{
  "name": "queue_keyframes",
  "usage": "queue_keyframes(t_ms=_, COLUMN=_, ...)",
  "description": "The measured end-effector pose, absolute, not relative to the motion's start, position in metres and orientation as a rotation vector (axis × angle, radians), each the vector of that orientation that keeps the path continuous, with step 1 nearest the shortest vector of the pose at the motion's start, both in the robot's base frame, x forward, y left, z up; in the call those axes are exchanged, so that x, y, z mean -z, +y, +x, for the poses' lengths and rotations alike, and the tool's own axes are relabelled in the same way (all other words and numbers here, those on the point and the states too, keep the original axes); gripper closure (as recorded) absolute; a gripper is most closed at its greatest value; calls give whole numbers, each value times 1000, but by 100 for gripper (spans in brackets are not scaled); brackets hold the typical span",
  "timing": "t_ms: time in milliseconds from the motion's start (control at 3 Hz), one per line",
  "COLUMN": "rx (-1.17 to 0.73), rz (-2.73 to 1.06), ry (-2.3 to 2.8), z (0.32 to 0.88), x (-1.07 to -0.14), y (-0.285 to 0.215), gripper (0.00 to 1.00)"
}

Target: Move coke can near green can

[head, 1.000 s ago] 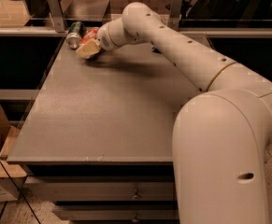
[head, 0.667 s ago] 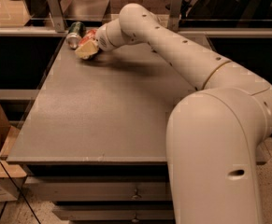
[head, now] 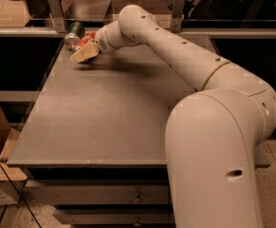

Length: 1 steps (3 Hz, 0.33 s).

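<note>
In the camera view, the gripper [head: 83, 49] is reaching to the far left corner of the table [head: 104, 122], hardly shifting from a second ago. Its fingers [head: 84, 54] are open around the coke can [head: 84, 41], which is sitting tilted just beside the green can [head: 74, 32], so the move is looking nearly finished, with only the retreat remaining. The wrist is covering much of the coke can, leaving it unclear whether the can is resting on the table or touching the green can.
</note>
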State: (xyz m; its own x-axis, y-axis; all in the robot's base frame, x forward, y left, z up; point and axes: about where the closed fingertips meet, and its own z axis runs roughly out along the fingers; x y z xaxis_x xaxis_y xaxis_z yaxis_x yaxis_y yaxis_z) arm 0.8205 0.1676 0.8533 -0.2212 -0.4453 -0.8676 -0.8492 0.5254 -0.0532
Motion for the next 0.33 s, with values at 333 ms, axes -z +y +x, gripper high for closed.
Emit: queue_keyframes(t_ms=333, rx=-555, rz=-1069, ry=1851, z=820, x=-853, y=168, gripper=0)
